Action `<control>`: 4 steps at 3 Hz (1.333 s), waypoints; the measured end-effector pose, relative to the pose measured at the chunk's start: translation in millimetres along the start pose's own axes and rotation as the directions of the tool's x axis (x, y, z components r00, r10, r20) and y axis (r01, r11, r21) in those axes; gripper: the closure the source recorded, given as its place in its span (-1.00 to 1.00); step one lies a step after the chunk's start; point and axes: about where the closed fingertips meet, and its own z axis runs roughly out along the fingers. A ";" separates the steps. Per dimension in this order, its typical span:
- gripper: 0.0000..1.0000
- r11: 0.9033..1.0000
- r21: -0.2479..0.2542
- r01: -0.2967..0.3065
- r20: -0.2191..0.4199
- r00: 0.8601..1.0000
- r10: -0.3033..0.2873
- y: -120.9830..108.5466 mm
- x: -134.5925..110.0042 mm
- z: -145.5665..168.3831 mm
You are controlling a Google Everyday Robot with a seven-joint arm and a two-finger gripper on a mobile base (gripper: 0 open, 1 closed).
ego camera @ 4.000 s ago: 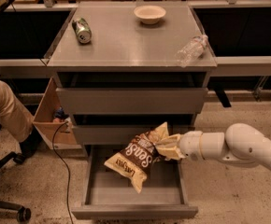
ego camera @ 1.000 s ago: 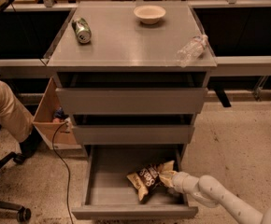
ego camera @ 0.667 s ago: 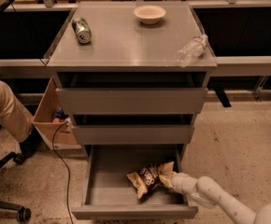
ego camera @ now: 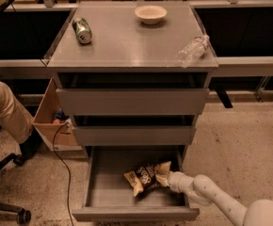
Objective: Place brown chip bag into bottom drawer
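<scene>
pincer (ego camera: 171, 180) seemingly touching brown chip bag (ego camera: 145, 178) inside bottom drawer (ego camera: 112, 188), speckled floor (ego camera: 249, 145).

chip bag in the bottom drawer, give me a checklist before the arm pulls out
1. brown chip bag lies on the floor of the bottom drawer: ok
2. Bottom drawer pulled open: ok
3. gripper at the bag's right end, inside the drawer: ok
4. Bag released: cannot tell
5. Drawer free to close: not ok, the arm crosses its right wall
</scene>
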 end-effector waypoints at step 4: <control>-1.00 0.995 -0.098 0.008 -0.012 1.000 -0.010 29.9 -16.6 -30.8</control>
